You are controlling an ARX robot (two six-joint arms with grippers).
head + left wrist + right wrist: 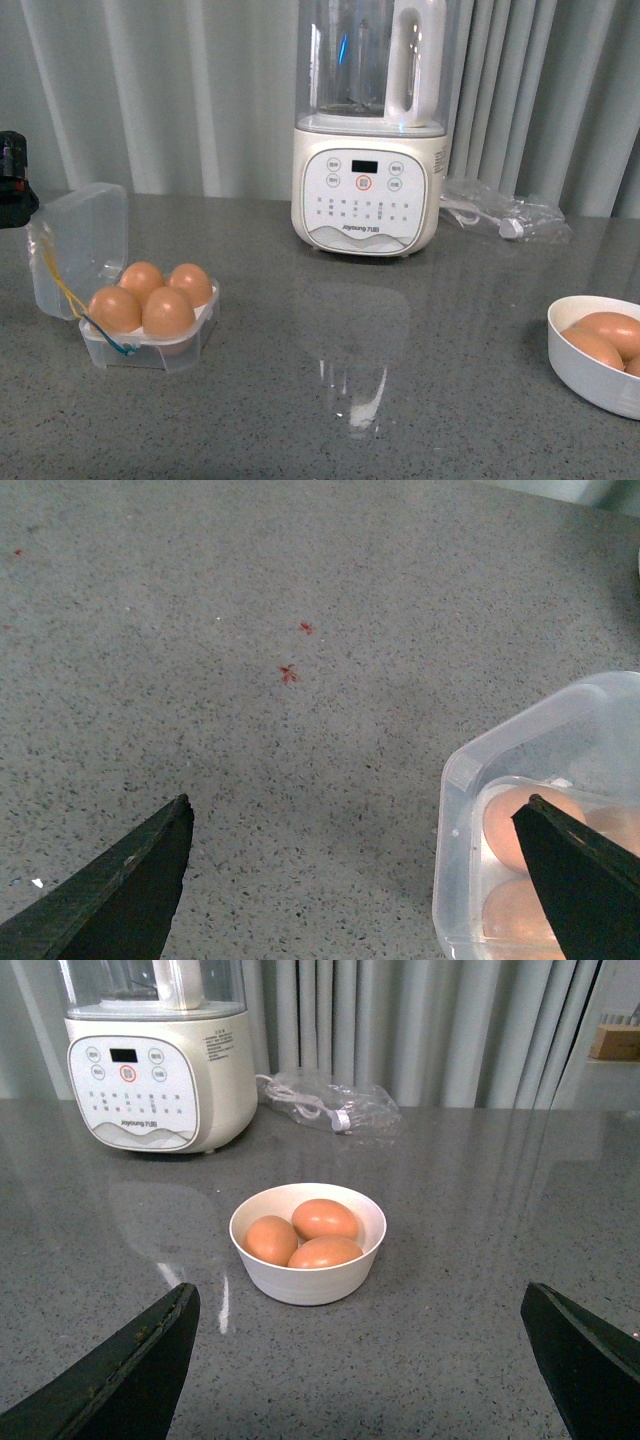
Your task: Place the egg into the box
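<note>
The box (100, 352), a clear plastic case with yellow and blue bands, stands at the left with its lid (85, 240) open upright. Several brown eggs (167, 311) fill its cups. Three more brown eggs (323, 1218) lie in the round white bowl (308, 1282) at the right. My left gripper (355, 810) is open and empty over bare counter, with the box's corner (462, 780) beside one finger (575, 880). My right gripper (360, 1295) is open and empty, a short way in front of the bowl.
A cream blender (366, 190) with a clear jug stands at the back centre. A clear plastic bag with a cable (500, 215) lies to its right. Part of my left arm (12, 185) shows at the left edge. Curtains hang behind the grey speckled counter (400, 380).
</note>
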